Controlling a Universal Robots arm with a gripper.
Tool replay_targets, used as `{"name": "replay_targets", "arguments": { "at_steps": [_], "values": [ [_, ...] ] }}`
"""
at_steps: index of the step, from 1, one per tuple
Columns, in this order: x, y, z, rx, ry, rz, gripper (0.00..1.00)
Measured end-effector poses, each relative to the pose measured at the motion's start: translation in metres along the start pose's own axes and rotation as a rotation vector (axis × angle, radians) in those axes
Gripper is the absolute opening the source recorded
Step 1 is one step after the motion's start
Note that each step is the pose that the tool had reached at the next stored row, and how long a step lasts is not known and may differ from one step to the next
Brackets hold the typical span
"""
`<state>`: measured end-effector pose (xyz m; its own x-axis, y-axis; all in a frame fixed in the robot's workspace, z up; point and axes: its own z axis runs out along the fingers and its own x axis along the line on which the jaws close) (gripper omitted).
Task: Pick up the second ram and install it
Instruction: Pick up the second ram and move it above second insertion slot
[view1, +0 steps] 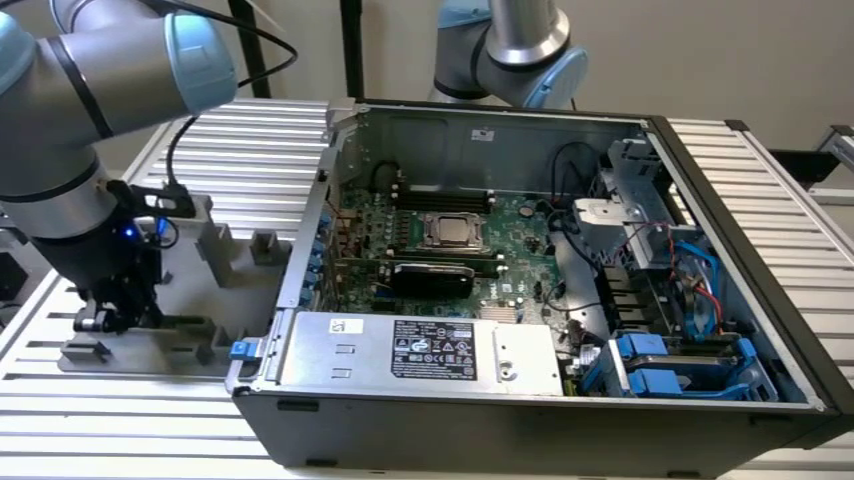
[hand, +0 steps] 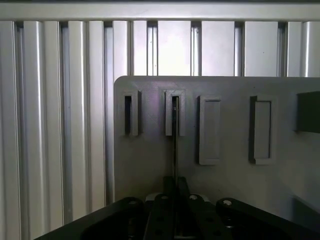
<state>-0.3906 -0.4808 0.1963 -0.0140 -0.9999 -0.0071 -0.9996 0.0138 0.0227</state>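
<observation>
In the wrist view the second ram (hand: 175, 145) shows edge-on as a thin dark line, its far end seated in a slot of the gray fixture plate (hand: 150, 165). My gripper (hand: 175, 184) is shut on its near end, the two fingers pressed close on either side. In the exterior view the gripper (view1: 118, 322) is low over the fixture plate (view1: 200, 290) at the exterior view's left. A short dark strip of the ram (view1: 180, 322) shows beside it. The motherboard (view1: 441, 240) lies inside the open computer case (view1: 400, 420), at the exterior view's right of the fixture.
Gray fixture blocks (view1: 263, 247) stand up from the plate near the case wall. A second robot arm (view1: 514, 50) rises behind the case. Cables and blue drive brackets (view1: 667, 360) fill the case's right side. Ribbed aluminium table (view1: 254, 150) surrounds everything.
</observation>
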Motion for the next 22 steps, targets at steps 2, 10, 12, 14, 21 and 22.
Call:
{"name": "replay_targets", "arguments": {
  "at_steps": [2,10,12,14,21,22],
  "values": [
    [0.0,0.0001,-0.0021,0.0002,0.0001,0.0,0.0],
    [0.0,0.0005,-0.0186,0.0016,0.0,0.0,0.0],
    [0.0,0.0006,-0.0268,0.0017,-0.0001,0.0,0.0],
    [0.0,0.0009,-0.0358,0.0017,-0.0001,0.0,0.0],
    [-0.001,0.0014,-0.0676,0.0017,0.0,0.0,0.0],
    [-0.001,0.0014,-0.0721,0.0016,0.0,0.0,0.0]
  ]
}}
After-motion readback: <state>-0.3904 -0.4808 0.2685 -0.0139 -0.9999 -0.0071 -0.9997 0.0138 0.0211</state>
